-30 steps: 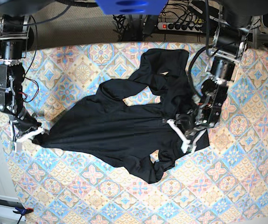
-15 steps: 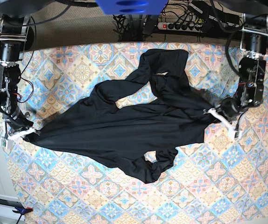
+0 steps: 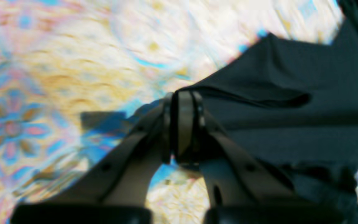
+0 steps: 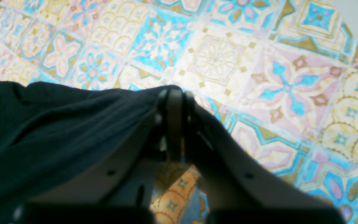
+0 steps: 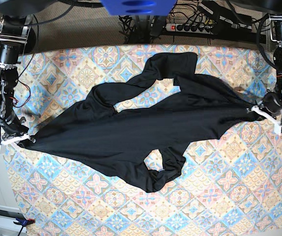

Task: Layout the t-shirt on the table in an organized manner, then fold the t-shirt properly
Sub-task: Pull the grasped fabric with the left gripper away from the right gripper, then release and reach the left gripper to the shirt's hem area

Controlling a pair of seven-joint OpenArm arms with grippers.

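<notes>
Risk of slipping: each gripper has only a tiny pinch of cloth. If the arms pull apart any more, I think a corner could pop out and the shirt would flop back into a heap.
Risk of a bad layout: the sleeves are not flat. One loops up toward 12 o'clock and one curls near 6 o'clock. Pulling only side to side may not fix them, so a fold from here could come out lumpy.
Risk at the edges: both grippers sit close to the table (image 5: 131,216) edges, so there is little room left to pull.
T-shirt: the black t-shirt (image 5: 131,130) lies in the middle of the table, pulled long and tight from 9 o'clock to 3 o'clock in the base view.
Left gripper: the left gripper (image 3: 182,96) is at 3 o'clock in the base view. Its jaws are squeezed tight together, and they pinch a pointed corner of the black cloth.
Right gripper: the right gripper (image 4: 174,93) is at 9 o'clock in the base view. Its jaws are squeezed tight too, and they hold the other end of the shirt well above the table.
</notes>
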